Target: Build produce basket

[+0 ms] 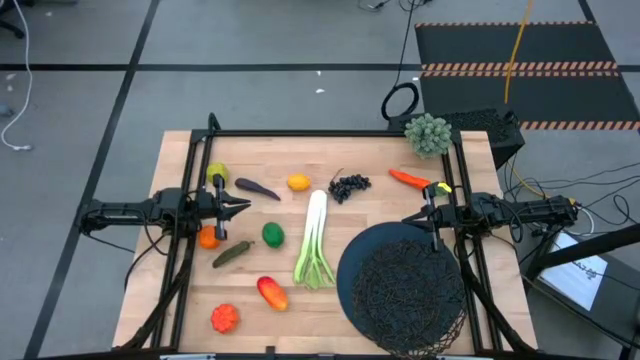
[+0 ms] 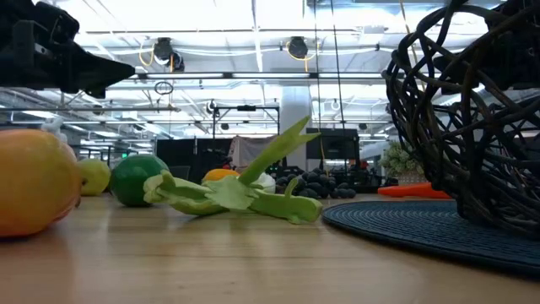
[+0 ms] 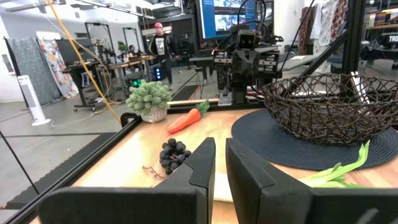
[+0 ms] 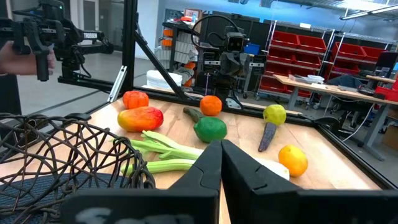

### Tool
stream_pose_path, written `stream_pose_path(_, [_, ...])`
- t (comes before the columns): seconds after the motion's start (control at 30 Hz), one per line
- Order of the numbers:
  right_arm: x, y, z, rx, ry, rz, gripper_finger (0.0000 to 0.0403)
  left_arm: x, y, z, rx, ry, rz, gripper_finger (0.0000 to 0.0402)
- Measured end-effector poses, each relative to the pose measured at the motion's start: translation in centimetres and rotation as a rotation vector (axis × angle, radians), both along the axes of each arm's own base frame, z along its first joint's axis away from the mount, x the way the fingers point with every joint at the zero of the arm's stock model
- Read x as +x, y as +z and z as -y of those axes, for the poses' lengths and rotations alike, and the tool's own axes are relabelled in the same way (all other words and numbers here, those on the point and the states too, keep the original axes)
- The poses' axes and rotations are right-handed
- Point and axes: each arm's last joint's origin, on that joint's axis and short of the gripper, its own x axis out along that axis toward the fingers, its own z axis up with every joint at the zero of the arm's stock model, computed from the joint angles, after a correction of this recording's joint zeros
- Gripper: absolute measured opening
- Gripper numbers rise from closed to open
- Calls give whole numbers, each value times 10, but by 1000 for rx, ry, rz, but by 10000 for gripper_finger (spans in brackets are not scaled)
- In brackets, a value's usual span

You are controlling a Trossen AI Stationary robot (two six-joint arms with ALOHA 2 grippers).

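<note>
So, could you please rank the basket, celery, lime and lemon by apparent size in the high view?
1. basket
2. celery
3. lime and lemon: they look about alike, so I will not rank them.

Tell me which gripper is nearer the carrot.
Right. The right gripper hovers just below the carrot in the high view, by the basket; the left gripper sits far across the table.

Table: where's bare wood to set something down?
Free: the far strip between the eggplant and succulent, and the near edge between the mango and the mat. Crowded: around the lime, celery, pickle.
</note>
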Motion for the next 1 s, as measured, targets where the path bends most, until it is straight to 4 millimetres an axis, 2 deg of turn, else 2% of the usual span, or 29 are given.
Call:
stream_pose_path(0.6, [0,0,0,0,0,0,0,0,0,0,-9,6,1,42])
stream_pose_path(0.8, [0,0,0,0,0,0,0,0,0,0,-78,2,8,42])
stream_pose_path(1.0, [0,0,0,0,0,1,0,0,2,0,-30,-4,22,39])
